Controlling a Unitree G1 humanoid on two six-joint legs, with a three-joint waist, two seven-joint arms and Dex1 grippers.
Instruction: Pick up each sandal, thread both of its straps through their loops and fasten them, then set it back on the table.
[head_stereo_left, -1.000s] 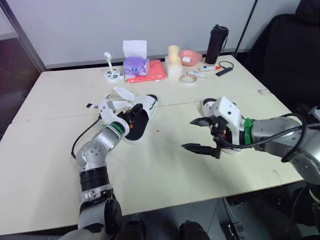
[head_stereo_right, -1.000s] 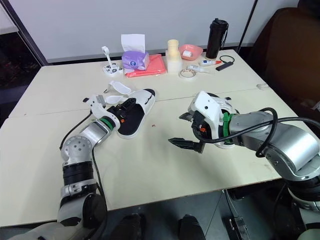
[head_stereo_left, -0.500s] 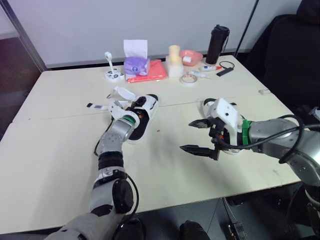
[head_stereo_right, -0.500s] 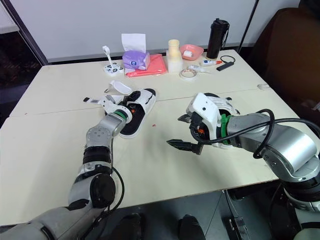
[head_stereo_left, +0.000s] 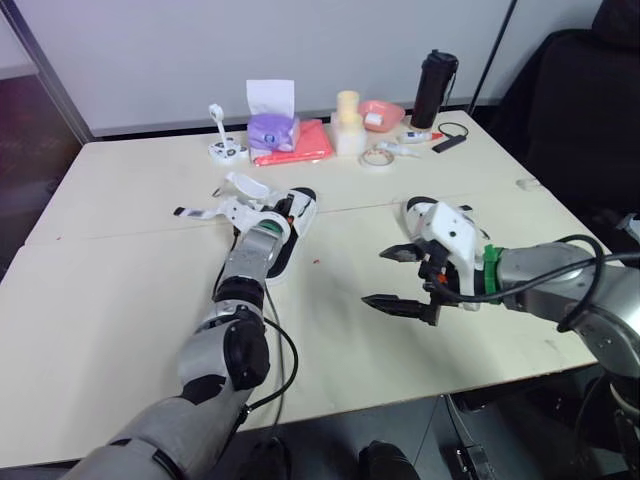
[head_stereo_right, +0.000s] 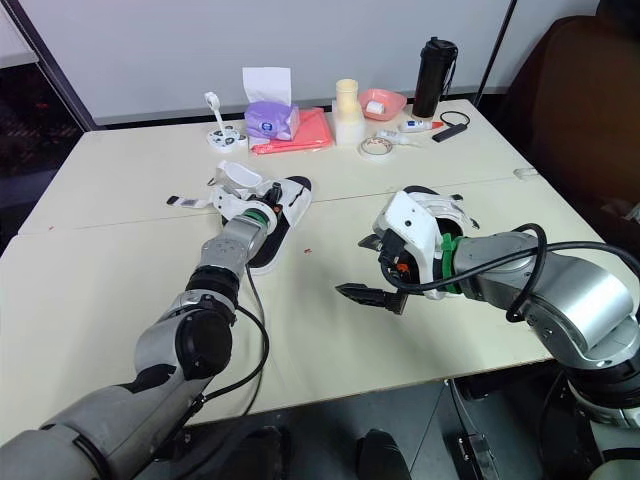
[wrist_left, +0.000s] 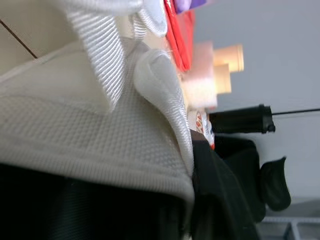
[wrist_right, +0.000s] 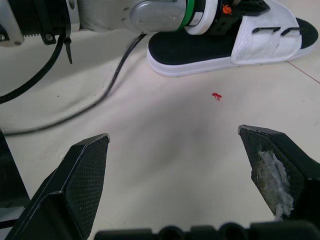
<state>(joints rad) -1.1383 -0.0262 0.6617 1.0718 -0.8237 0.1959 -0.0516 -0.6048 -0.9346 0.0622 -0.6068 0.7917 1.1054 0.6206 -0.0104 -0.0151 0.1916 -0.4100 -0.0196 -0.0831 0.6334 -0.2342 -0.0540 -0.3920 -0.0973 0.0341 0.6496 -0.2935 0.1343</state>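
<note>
- A white-and-black sandal (wrist_right: 197, 54) lies flat on the cream surface (head_stereo_left: 120, 300), left of centre in the head view, with both straps undone.
- One strap (head_stereo_left: 243, 185) curls up toward the upper left. The other strap (head_stereo_left: 200, 211) trails flat to the left and has a dark tip. Neither passes through a loop, so the fastening looks not yet begun.
- The left hand (head_stereo_left: 278, 212) is pushed in at the sandal's strap end, apparently to take hold for the lift. Whether it is open or closed cannot be told.
- Up close, the upper is fine white mesh (wrist_left: 100, 135), soft-looking and edged with a padded rim. The webbing (wrist_left: 97, 65) is ribbed and woven. The footbed is matt black, the sole white.
- The right hand (head_stereo_left: 400, 278) hovers right of centre over bare surface, spread wide and holding nothing, probably ready to take a strap.
- A second sandal (head_stereo_right: 440, 203) lies just behind it.
- Along the upper edge stand a purple tissue box (head_stereo_left: 271, 128), a red cloth (head_stereo_left: 300, 145), a tape roll (head_stereo_left: 376, 158) and a black bottle (head_stereo_left: 432, 88).
</note>
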